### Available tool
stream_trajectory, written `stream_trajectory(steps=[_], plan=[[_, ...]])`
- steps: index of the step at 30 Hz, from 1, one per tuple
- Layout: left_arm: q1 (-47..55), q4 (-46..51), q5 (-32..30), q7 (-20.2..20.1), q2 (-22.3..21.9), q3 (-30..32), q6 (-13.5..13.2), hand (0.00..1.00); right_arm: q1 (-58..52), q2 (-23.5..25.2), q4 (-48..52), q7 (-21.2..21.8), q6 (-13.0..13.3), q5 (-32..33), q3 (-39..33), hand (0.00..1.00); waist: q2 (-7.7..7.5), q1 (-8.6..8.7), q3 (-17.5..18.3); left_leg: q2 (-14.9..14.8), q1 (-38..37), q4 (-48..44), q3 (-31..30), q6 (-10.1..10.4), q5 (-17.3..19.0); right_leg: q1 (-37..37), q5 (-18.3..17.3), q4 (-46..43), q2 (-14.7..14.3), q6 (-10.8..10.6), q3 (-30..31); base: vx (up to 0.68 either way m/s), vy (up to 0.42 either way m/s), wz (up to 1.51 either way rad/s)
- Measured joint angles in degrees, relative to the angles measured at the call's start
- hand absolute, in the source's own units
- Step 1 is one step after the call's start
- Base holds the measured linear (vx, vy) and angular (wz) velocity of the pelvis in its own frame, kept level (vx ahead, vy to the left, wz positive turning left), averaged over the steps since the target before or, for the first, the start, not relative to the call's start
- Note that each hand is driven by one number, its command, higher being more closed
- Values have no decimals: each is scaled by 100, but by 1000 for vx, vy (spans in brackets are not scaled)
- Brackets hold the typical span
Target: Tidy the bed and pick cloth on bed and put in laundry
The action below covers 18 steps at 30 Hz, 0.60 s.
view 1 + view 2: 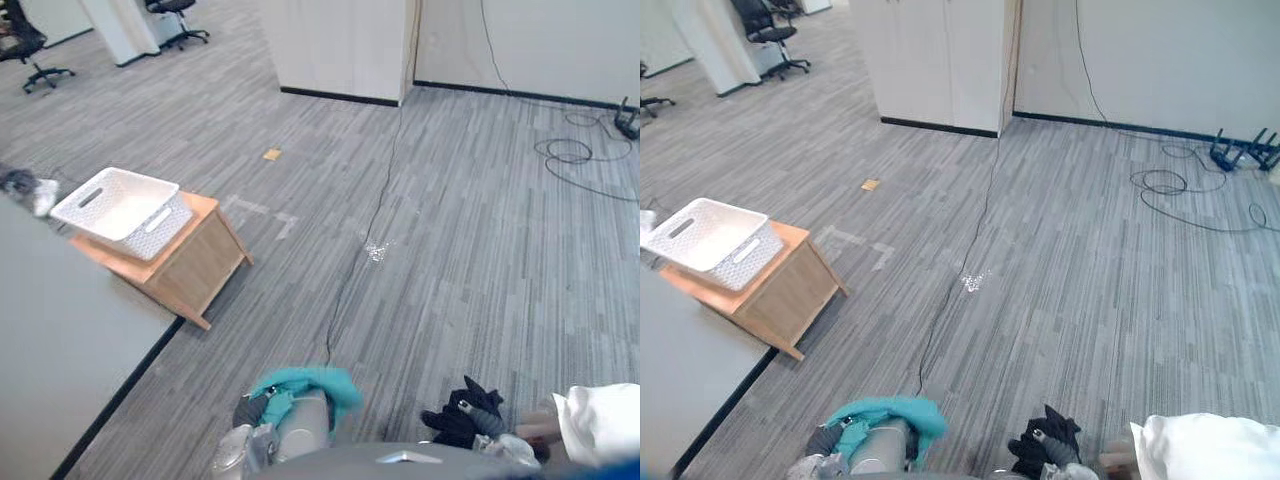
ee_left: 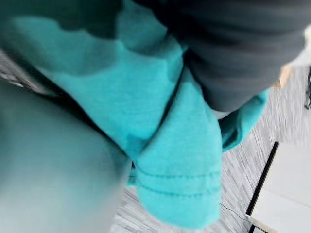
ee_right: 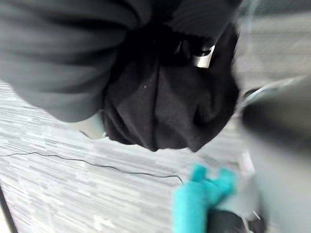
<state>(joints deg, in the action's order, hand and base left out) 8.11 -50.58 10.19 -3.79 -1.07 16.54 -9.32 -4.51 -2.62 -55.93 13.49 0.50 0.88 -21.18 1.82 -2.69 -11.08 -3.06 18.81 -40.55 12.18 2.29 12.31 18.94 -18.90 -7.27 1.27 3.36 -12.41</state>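
Nearest us, the L hand [image 1: 250, 412] grips a bunched teal cloth [image 1: 312, 385]. The R hand [image 1: 488, 420] curls round a black cloth [image 1: 455, 424]. Farther off to the L we see a white basket [image 1: 125, 210] on a wooden stand [image 1: 195, 265], just beside a white wall.

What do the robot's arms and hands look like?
The arms are smooth, round and silver-grey, like the left arm. The left hand and the right hand each wear a dark grey cover with ribs across it, a bit like a padded glove.
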Motion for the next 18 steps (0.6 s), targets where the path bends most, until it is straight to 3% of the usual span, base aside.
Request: stream_trajectory(steps=[1,2,3,4,5,7,8,9,10,11,14,15,17,18], plan=[[-28,-12,-7,-1,-53,-11,11,100,-77,66,98,-12,72,-180,-12,100,7,30,1,117,-104,1214,546,-309,-461,201,-122,32,47,-219,-122,503,128,-9],[-18,-20,-18,-1,-93,-82,17,100,-219,123,150,-20,129,-231,-58,100,106,25,51,131,-224,2152,957,-655,-1174,396,-217,26,-62,-387,-199,574,177,2],[-15,-29,6,-5,-88,-81,35,100,-218,158,142,-70,145,-246,-54,100,90,2,61,168,-245,2132,975,-1395,-1246,530,-258,25,-71,-461,-211,513,194,29],[-104,-35,-17,22,29,-36,69,100,-205,275,118,-125,151,-324,23,100,-189,20,100,410,-299,2127,1113,-1199,-1032,653,-218,11,171,-540,-294,617,227,38],[-189,-33,-10,33,96,-101,124,100,-207,325,114,-184,167,-355,160,100,-369,-59,189,575,-361,2163,1184,-1276,-781,553,-44,-177,370,-577,-285,623,233,38],[-237,-50,0,66,139,-235,180,100,-163,372,115,-285,145,-371,156,100,-376,-156,194,743,-469,2162,1138,-1377,-582,458,247,-501,502,-611,-234,557,241,22],[-231,-59,3,122,210,-426,260,100,-122,360,57,-341,49,-441,47,100,-361,-130,202,906,-669,2159,999,-1431,-375,298,498,-1209,644,-797,-235,536,281,56],[-246,-146,0,156,287,-542,309,100,-76,390,-86,-393,-48,-452,-85,100,-320,-112,215,1042,-937,2181,773,-1449,-169,-64,1002,-2406,801,-1008,-182,482,284,66],[-270,-222,-2,154,291,-615,323,100,-60,389,-128,-407,-76,-438,-119,100,-322,-105,212,1115,-1111,2210,680,-1447,-88,-338,1227,-3240,906,-1046,-76,371,260,70],[-263,-338,-7,156,308,-709,382,100,-12,354,-140,-424,-85,-451,-183,100,-311,-67,206,1259,-1512,2322,454,-1427,15,-902,1347,-4735,1100,-1004,51,199,182,61],[-255,-494,-5,167,327,-886,452,100,-41,159,19,-462,52,-377,-145,100,-126,159,213,1336,-2673,3019,-269,-1386,40,-2065,1074,-6058,1269,-785,-6,8,200,101],[-268,-494,-1,169,352,-897,492,100,-49,149,80,-461,117,-324,-146,100,-86,196,207,1338,-2893,3221,-493,-1378,45,-2472,926,-5991,1280,-765,21,-134,127,96],[-359,-529,16,167,404,-1037,536,100,-30,118,95,-461,220,-172,-174,100,-173,270,172,1299,-3247,3397,-953,-1325,73,-2937,575,-5434,1264,-790,-2,-203,54,131],[-446,-535,23,166,444,-1165,566,100,-57,104,-31,-459,230,-8,-197,100,-233,337,167,1186,-3472,3455,-1428,-1222,182,-3230,485,-4399,1135,-754,8,-258,17,162]])
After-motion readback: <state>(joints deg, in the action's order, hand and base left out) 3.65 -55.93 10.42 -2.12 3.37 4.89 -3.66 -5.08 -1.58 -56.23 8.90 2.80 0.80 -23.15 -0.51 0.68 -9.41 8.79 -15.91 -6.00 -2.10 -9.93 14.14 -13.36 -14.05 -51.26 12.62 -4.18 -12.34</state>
